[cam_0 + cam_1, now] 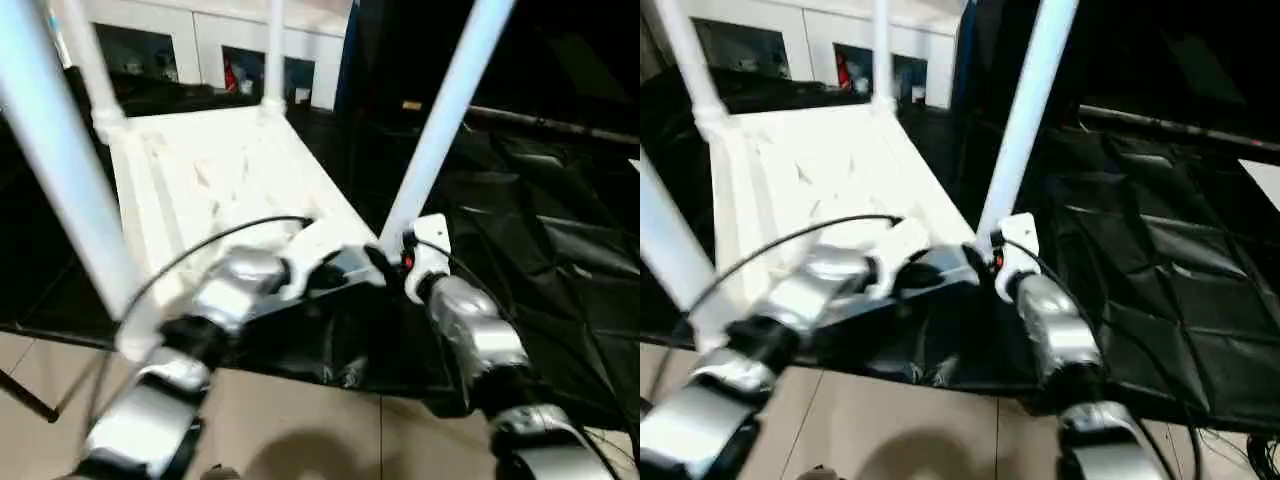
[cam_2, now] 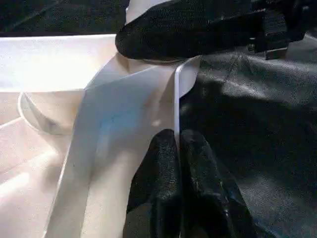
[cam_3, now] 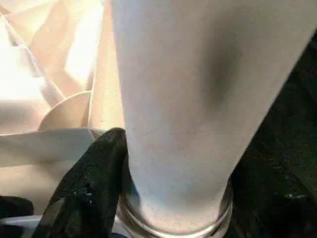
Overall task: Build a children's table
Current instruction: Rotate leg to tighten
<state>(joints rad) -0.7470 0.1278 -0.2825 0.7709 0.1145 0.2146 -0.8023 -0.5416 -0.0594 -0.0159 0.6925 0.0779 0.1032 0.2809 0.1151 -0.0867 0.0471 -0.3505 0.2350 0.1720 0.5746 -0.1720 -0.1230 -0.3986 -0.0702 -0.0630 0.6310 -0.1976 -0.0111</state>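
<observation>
Pinching the thin rim of the tabletop (image 2: 133, 99), the left end effector (image 2: 179, 148) has its two black fingers (image 2: 158, 168) pressed together on the plastic edge at the near right corner. Just beside it, the right end effector (image 3: 168, 198) is spread around the base of a leg (image 3: 178, 99), one black finger (image 3: 94, 183) lying against the tube just above the corner socket (image 3: 173, 225); its other finger is hard to make out.

That leg (image 1: 445, 115) rises steeply from the socket. The tabletop (image 1: 215, 175) lies upside down, ribbed underside up, and holds three more legs in its other sockets: near left (image 1: 55, 170), far left (image 1: 90, 60) and far right (image 1: 273, 50).

It rests on a desk draped in black cloth (image 1: 540, 230), which spreads out to the right. Pale floor tiles (image 1: 300, 430) show below the desk edge. White cabinets (image 1: 200, 30) stand at the back of the room.

Both silver forearms meet at this near corner, the left (image 1: 230, 290) crossing in front of the tabletop.
</observation>
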